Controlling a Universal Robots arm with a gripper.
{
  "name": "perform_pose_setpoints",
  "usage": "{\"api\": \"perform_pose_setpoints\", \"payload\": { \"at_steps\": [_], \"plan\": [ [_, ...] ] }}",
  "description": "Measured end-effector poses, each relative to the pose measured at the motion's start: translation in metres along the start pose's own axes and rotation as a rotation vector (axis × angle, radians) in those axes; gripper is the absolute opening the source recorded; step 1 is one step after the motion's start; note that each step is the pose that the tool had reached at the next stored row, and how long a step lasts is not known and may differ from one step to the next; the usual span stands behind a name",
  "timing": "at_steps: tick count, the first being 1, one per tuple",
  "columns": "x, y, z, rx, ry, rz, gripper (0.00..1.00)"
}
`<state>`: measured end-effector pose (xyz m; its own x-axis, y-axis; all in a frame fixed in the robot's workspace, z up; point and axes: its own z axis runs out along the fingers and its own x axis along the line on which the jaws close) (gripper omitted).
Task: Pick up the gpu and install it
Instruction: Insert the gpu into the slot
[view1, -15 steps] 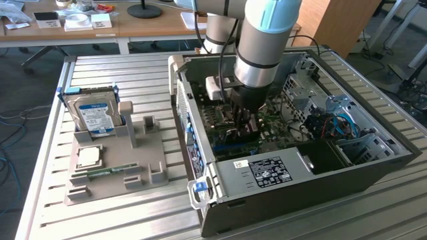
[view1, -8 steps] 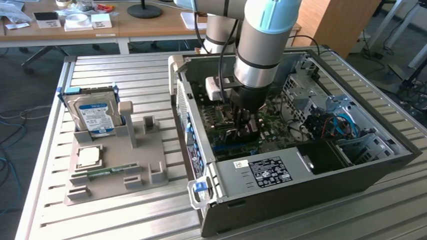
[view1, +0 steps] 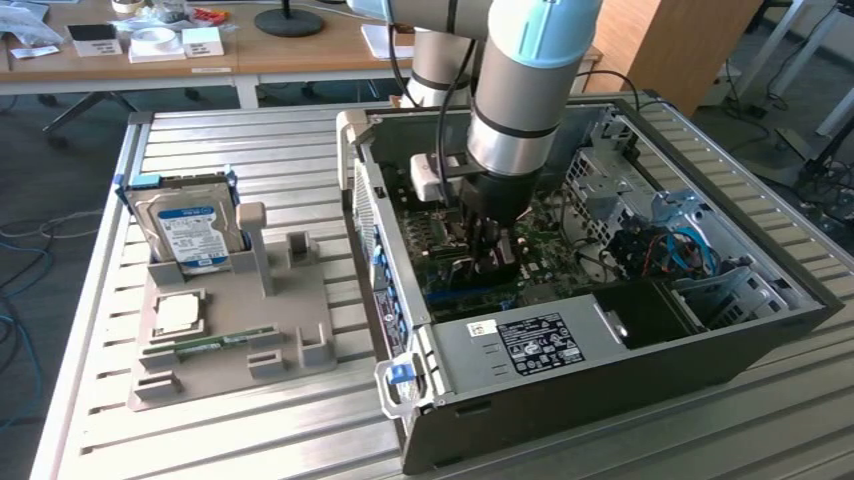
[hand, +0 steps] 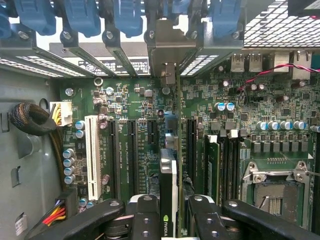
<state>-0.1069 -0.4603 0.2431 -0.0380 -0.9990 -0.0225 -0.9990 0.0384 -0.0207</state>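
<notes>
Gpu (hand: 169, 200), thin green card with black cooler, stands edge-on above green motherboard (hand: 150, 95) inside open grey computer case (view1: 694, 330); black jaws of gripper (hand: 169, 222) clamped on it. Risk: card edge misses slot, jams, tilts when pressed.

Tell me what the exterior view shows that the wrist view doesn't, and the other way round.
Exterior view alone: the silver hard drive with blue label standing in the grey plastic parts holder on the slatted metal table, the narrow green memory stick lying in that holder, and the whole open black computer case.

Wrist view alone: the long white expansion slot and the empty silver processor socket.

Both: the tool inside the case, clamping the gpu, a thin green card with black cooler, edge-on above the green motherboard.
</notes>
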Motion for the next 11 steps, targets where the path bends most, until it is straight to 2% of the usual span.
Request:
{"api": "perform_pose_setpoints", "payload": {
  "at_steps": [11],
  "plan": [
    [0.0001,0.0003,0.0032,-0.0001,0.0001,0.000,0.27]
  ]
}}
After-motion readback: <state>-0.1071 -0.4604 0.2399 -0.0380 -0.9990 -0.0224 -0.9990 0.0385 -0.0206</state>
